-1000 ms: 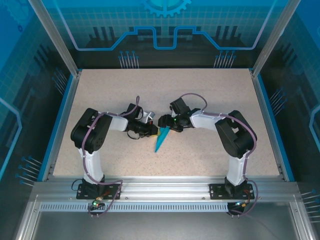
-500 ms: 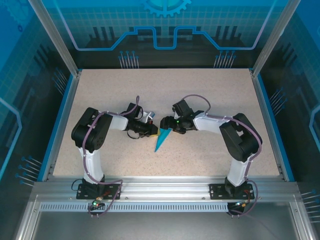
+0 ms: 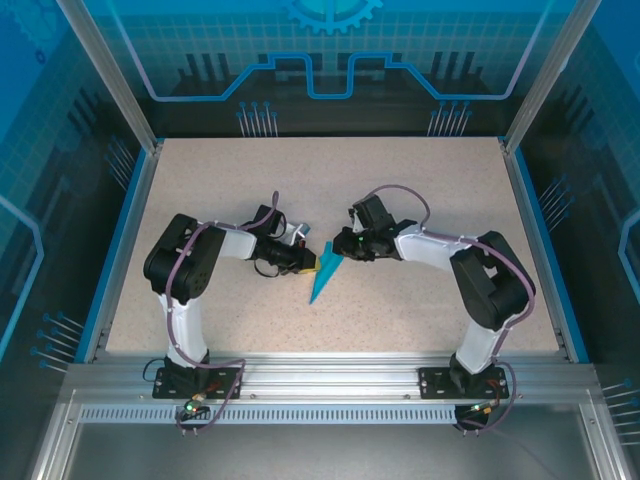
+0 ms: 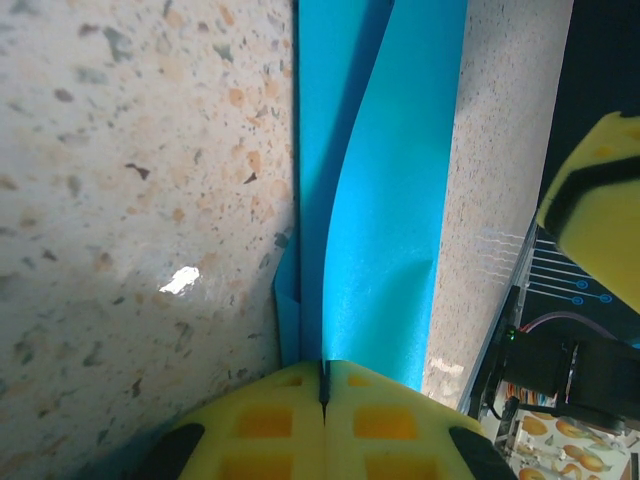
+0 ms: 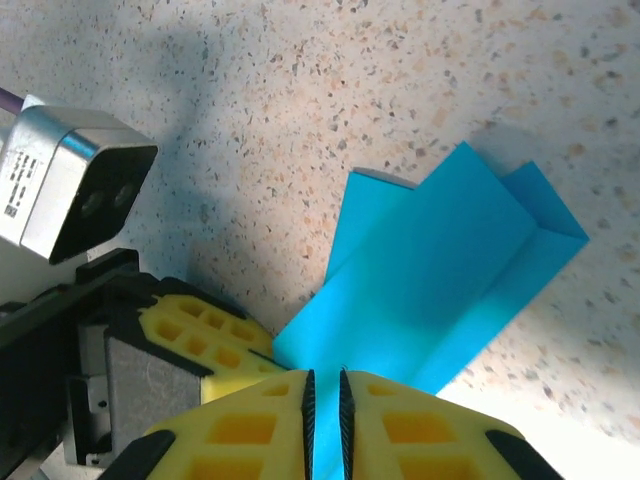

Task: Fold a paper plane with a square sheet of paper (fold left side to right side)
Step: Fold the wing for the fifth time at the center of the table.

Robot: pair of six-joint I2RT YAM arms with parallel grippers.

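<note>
Overhead, paper: The cyan paper plane (image 3: pixel 320 282) lies on the speckled table (image 3: pixel 430 190), already narrowed to a slim dart.
Overhead, grippers: The left gripper (image 3: pixel 312 262) and the right gripper (image 3: pixel 341 249) meet at the paper plane's wide tail end, one on each side of it.
Overhead, change: Over the last second the right arm has swung its elbow outward while its gripper stayed at the tail. The paper plane has barely shifted.
Left wrist, jaws: The left gripper (image 4: pixel 323 378) has its yellow pads pressed together, pinching the paper plane (image 4: pixel 380 220) at its centre fold. One wing flap bows upward.
Right wrist, jaws: The right gripper (image 5: pixel 325 392), spread wide a moment ago, now closes above the paper plane (image 5: pixel 440 265), with a sliver of cyan visible between the pads. The left gripper's yellow fingers (image 5: pixel 200 325) sit just beside the paper plane.
Meaning: Only the left arm now grips the paper, and the folding looks nearly done. A wing crease or final shaping is likely all that remains.
</note>
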